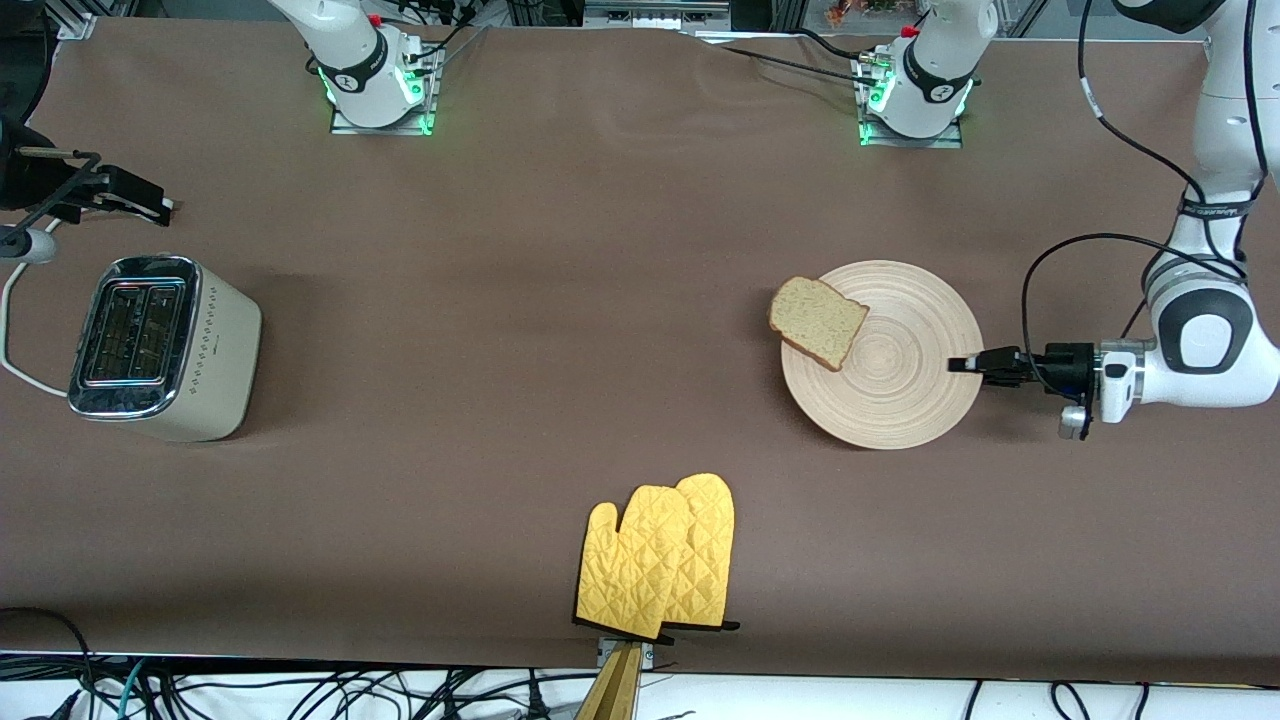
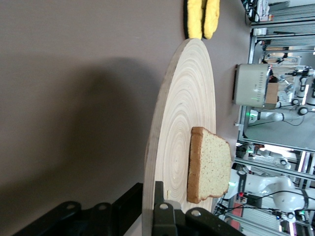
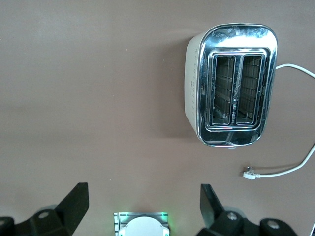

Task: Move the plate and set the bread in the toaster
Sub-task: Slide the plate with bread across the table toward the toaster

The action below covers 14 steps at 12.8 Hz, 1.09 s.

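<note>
The light-wood plate (image 1: 900, 390) lies toward the left arm's end of the table. The bread (image 1: 818, 321) slice rests on the plate's edge nearest the right arm's end and overhangs it. My left gripper (image 1: 962, 364) is level with the table and shut on the plate's rim at the edge away from the bread. In the left wrist view the gripper (image 2: 150, 189) has one finger on each face of the plate (image 2: 182, 123), with the bread (image 2: 211, 164) on it. The toaster (image 1: 160, 345) stands at the right arm's end, both slots empty. My right gripper (image 1: 140, 198) hangs open and empty above the table by the toaster (image 3: 231, 105).
A pair of yellow oven mitts (image 1: 660, 560) lies at the table edge nearest the front camera, midway along it. The toaster's white cord (image 1: 15, 330) trails off the right arm's end, its plug (image 3: 248, 173) loose on the table. The right arm's base (image 3: 141, 223) shows below its gripper (image 3: 142, 189).
</note>
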{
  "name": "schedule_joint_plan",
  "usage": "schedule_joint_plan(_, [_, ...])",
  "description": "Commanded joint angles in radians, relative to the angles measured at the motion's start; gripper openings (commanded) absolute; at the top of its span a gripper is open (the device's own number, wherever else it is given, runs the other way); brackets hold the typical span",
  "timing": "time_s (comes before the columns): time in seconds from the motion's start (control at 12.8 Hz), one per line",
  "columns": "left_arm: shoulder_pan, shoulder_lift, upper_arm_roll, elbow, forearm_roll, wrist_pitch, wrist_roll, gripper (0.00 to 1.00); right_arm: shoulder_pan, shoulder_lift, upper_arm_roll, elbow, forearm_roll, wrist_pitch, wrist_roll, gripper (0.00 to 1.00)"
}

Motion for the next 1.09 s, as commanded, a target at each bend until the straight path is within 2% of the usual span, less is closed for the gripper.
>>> schedule_joint_plan(0.0, [-0.112, -0.031, 0.002, -0.003, -0.124, -0.014, -0.11, 0.0, -0.005, 0.0, -0.003, 0.018, 0.018, -0.021, -0.019, 1.0])
schedule_joint_plan(0.39, [-0.357, -0.091, 0.002, -0.058, -0.279, 0.205, -0.287, 0.0, -0.005, 0.0, -0.004, 0.02, 0.018, -0.021, -0.019, 1.0])
schedule_joint_plan(0.62, [-0.472, -0.051, 0.002, -0.061, -0.457, 0.292, -0.218, 0.0, -0.004, 0.0, -0.004, 0.02, 0.017, -0.024, -0.019, 1.0])
schedule_joint_plan(0.78, [-0.537, -0.03, 0.002, -0.061, -0.5, 0.358, -0.172, 0.0, -0.005, -0.002, -0.006, 0.02, 0.017, -0.026, -0.019, 1.0])
schedule_joint_plan(1.01, [-0.612, 0.018, 0.002, -0.055, -0.594, 0.366, -0.072, 0.0, -0.003, -0.002, -0.004, 0.021, 0.017, -0.023, -0.019, 1.0])
